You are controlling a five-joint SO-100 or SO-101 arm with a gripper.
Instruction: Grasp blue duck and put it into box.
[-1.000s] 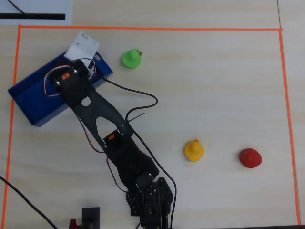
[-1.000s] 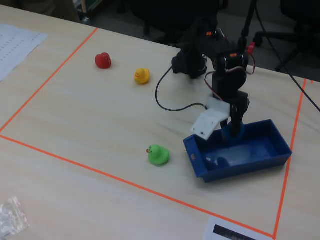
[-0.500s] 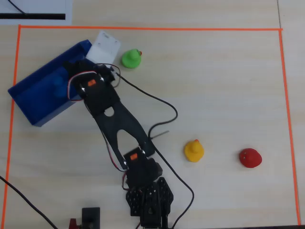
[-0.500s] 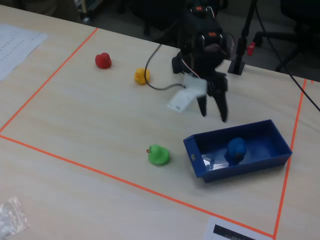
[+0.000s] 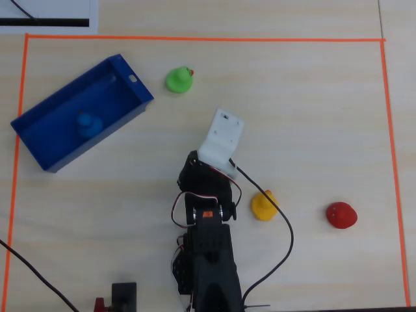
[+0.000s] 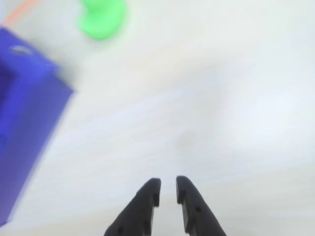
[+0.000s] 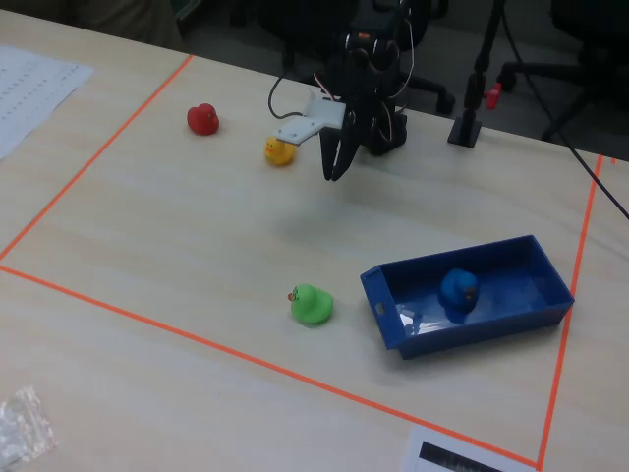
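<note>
The blue duck [image 5: 88,123] sits inside the dark blue box [image 5: 58,140] at the table's left in the overhead view. In the fixed view the duck [image 7: 459,292] stands near the middle of the box [image 7: 472,336]. My gripper [image 6: 167,189] hangs above bare table, well away from the box, whose corner [image 6: 24,123] shows at the left of the wrist view. Its jaws are nearly together with a narrow gap and hold nothing. In the fixed view the gripper [image 7: 332,169] points down above the table. In the overhead view the white wrist mount [image 5: 222,135] hides the fingers.
A green duck [image 5: 178,80] stands just right of the box, also in the wrist view [image 6: 101,17]. A yellow duck [image 5: 263,206] lies beside the arm base, and a red duck [image 5: 341,215] further right. Orange tape [image 5: 208,39] frames the work area.
</note>
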